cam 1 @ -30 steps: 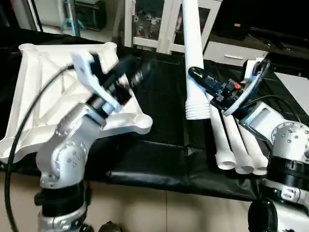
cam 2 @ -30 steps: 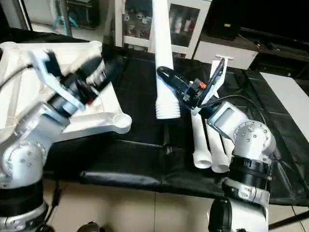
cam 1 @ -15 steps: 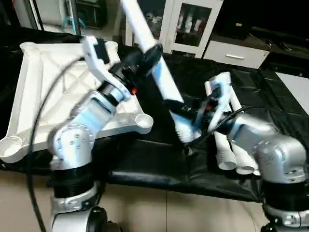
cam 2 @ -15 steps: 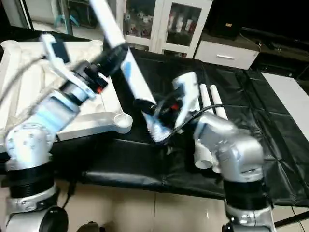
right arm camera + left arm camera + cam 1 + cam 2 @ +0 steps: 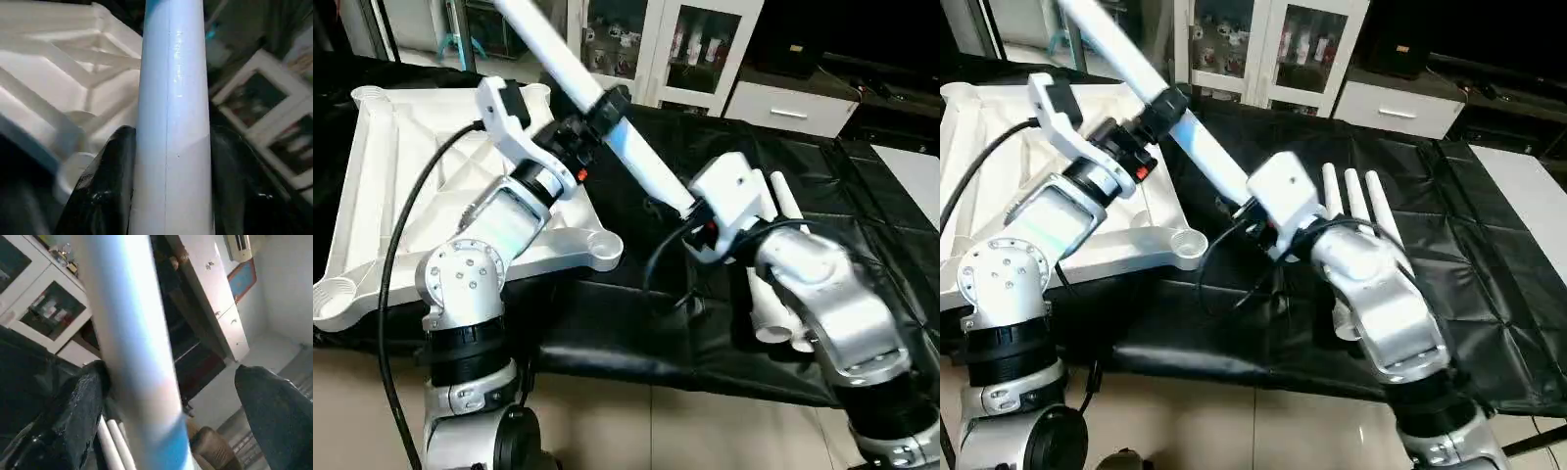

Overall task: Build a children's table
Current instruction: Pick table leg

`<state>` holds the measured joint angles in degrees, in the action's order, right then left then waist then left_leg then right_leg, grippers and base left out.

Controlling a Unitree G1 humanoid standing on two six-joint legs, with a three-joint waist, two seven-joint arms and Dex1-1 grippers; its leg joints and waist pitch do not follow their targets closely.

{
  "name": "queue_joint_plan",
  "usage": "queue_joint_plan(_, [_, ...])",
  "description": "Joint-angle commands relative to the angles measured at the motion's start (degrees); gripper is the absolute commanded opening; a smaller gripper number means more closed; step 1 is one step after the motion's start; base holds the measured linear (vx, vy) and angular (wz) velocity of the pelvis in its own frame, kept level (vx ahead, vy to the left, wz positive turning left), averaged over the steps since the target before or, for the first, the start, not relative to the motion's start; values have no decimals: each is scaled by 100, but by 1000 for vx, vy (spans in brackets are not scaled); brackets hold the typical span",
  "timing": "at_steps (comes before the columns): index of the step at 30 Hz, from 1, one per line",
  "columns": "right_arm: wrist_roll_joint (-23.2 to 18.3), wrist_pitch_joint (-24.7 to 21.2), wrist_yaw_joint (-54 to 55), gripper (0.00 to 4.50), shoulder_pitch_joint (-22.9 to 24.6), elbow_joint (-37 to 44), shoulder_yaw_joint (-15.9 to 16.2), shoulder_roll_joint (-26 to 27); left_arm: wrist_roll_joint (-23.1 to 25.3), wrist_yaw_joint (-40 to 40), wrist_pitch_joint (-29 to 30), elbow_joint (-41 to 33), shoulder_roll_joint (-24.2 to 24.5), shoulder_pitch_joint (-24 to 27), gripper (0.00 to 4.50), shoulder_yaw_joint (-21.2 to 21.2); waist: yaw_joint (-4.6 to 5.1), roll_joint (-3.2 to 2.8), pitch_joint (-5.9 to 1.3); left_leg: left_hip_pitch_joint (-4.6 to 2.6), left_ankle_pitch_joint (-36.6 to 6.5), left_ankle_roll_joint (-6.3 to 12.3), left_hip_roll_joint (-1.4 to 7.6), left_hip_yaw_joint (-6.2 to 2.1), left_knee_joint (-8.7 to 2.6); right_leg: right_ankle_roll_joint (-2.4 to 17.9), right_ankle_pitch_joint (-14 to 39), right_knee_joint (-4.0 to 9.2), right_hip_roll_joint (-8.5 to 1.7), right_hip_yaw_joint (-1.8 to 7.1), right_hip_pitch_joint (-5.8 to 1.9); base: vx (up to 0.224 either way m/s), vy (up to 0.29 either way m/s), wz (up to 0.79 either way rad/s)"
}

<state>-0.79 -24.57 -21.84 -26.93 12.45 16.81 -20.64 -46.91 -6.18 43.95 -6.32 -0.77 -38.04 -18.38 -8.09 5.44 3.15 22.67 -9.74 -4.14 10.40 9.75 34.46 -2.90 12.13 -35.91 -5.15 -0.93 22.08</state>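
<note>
A slanted leg [image 5: 570, 74] is clamped by the right gripper [image 5: 168, 196], with the left gripper [image 5: 171, 421] spread wide around it.

Both grippers (left [image 5: 603, 106], right [image 5: 697, 217]) flank a tilted leg [image 5: 570, 69].

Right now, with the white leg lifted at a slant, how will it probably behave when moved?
Probably stiff: the leg stays straight in the right claw. Its smooth round surface may slip. Laid down like the spare legs, it could roll.
</note>
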Motion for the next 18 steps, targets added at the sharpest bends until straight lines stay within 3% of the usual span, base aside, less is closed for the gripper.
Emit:
queue_joint_plan(1, [592,426,240,182,-191,-55,252,-176,92,160,-107,99,-75,-118,450,3,42,-134,-391,-202,-880,-685,152,-61,-434,524,-374,329,-135,85,-198,0,0,0])
queue_joint_plan(4, [1100,682,385,182,-228,-215,560,-265,-10,261,-209,91,-125,-206,450,-101,54,-134,-391,-200,-874,-683,148,-58,-424,498,-446,324,-134,91,-206,0,0,0])
queue_joint_plan(11, [1732,1166,757,182,-321,-518,758,-230,-309,626,-155,215,-240,-297,450,-353,55,-125,-396,-205,-857,-631,137,-55,-407,545,-568,305,-119,92,-213,0,0,0])
queue_joint_plan(18, [2036,1468,904,182,-356,-714,750,-253,-357,896,-145,282,-301,-297,376,-441,58,-119,-402,-205,-830,-552,140,-53,-394,548,-675,291,-114,89,-217,0,0,0])
